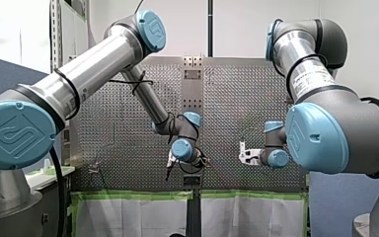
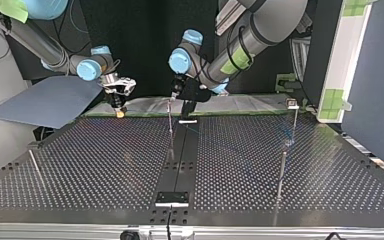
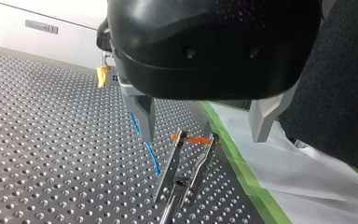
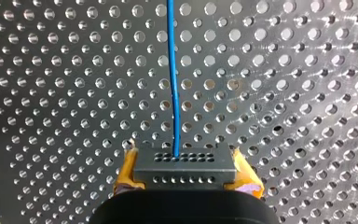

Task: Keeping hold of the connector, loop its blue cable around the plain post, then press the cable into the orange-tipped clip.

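Clip stage, I judge. My right gripper [image 4: 185, 173] clamps the connector [image 4: 184, 161], blue cable [image 4: 173, 84] leaving at twelve o'clock; my left gripper [image 3: 203, 122] hangs spread, empty, above the orange-tipped clip [image 3: 189, 161], cable at its nine o'clock. Next: press cable into that clip

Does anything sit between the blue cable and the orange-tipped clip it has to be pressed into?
Nothing visible does. In the left wrist view the blue cable runs right beside the clip, with only the table showing between them. My left gripper hangs open above the clip, one finger close to the cable.
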### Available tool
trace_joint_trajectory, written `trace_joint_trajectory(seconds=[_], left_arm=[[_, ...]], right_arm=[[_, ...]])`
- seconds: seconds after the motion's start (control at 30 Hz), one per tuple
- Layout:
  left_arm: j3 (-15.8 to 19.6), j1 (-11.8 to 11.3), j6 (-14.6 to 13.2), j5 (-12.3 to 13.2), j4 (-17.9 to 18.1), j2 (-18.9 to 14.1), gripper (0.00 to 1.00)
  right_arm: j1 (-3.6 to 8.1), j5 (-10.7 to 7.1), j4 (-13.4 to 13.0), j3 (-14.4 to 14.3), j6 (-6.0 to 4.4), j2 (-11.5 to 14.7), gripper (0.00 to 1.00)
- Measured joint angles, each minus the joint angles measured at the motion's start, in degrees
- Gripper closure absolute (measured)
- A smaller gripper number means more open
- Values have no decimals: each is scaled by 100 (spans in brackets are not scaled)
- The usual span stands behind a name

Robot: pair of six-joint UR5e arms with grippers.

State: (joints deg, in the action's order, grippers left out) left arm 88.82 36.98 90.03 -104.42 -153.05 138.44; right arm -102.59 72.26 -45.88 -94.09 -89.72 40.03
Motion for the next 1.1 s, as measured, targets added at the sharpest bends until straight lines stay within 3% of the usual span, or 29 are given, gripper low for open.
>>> trace_joint_trajectory(seconds=[0.57,0.87,1.1], left_arm=[[16,22,122,-58,-9,-1,0],[272,41,171,-525,83,-7,0],[452,91,172,-922,203,-11,0]], right_arm=[[-2,-41,82,-6,18,-2,100],[-61,-35,58,-293,200,-7,100],[-140,1,5,-455,265,-8,100]])
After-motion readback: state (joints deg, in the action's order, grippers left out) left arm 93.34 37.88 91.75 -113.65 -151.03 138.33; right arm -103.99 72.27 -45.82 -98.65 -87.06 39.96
